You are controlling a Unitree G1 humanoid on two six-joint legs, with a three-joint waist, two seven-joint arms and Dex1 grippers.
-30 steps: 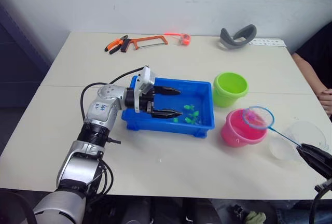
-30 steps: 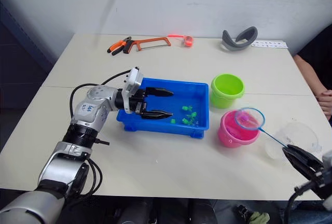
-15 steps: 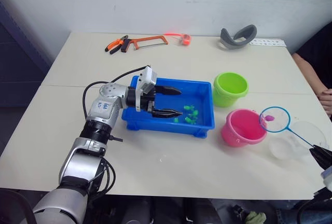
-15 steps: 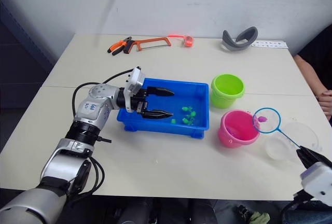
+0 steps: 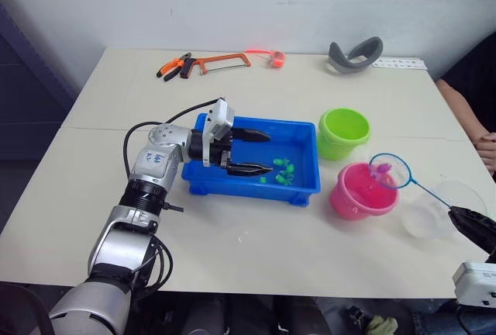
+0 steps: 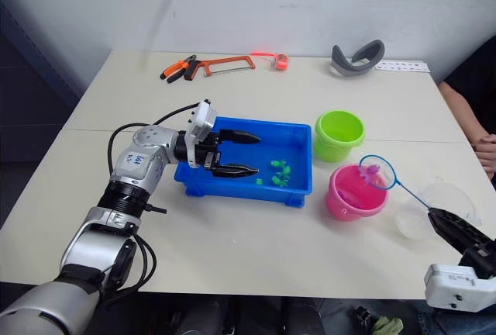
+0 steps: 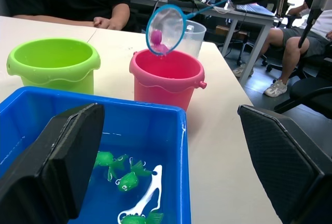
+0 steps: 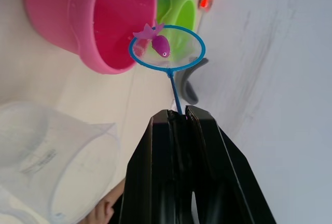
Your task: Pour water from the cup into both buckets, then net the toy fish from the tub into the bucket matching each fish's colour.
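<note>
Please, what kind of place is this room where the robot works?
Probably an office or lab workspace. The left wrist view shows a desk and a seated person; on the table lie a hacksaw and pliers.

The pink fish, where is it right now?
The pink fish sits in the net held by the right gripper, over the far-right rim of the pink bucket, with the green bucket just behind.
</note>
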